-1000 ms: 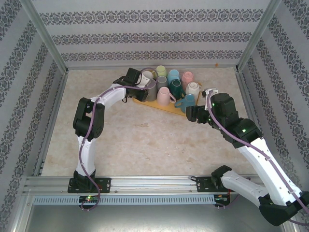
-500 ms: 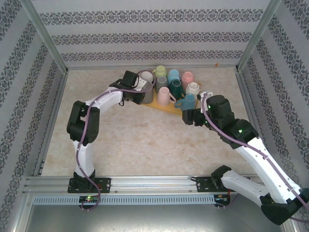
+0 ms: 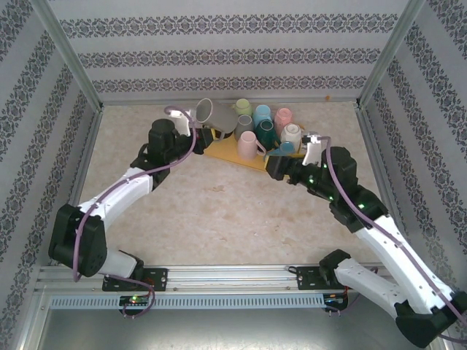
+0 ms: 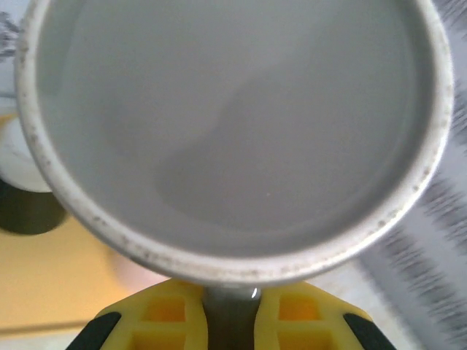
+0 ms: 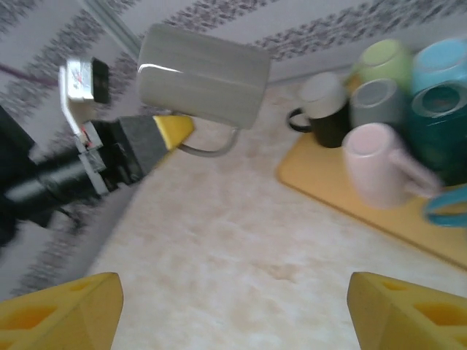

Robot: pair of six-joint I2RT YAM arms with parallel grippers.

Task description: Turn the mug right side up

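A grey mug (image 3: 213,115) hangs in the air to the left of the yellow tray (image 3: 225,154), tipped on its side with its base towards the left arm. My left gripper (image 3: 198,131) is shut on its handle. In the left wrist view the mug's underside faces the camera, and the handle is pinched in the left gripper (image 4: 230,321). The right wrist view has the mug (image 5: 201,76) at top left. My right gripper (image 3: 274,167) is open over the table by the tray's near edge, and nothing lies in the right gripper (image 5: 233,306).
Several mugs stand mouth down on the tray (image 5: 328,191): a pink one (image 3: 248,144), a teal one (image 3: 265,133), a white one (image 3: 292,133) and others behind. Patterned walls and metal posts enclose the table (image 3: 219,211). Bare tabletop lies in front of the tray.
The left arm has swung out to the left, lifting the grey mug off the tray and tipping it on its side. The right gripper has shifted a little left along the tray's edge.
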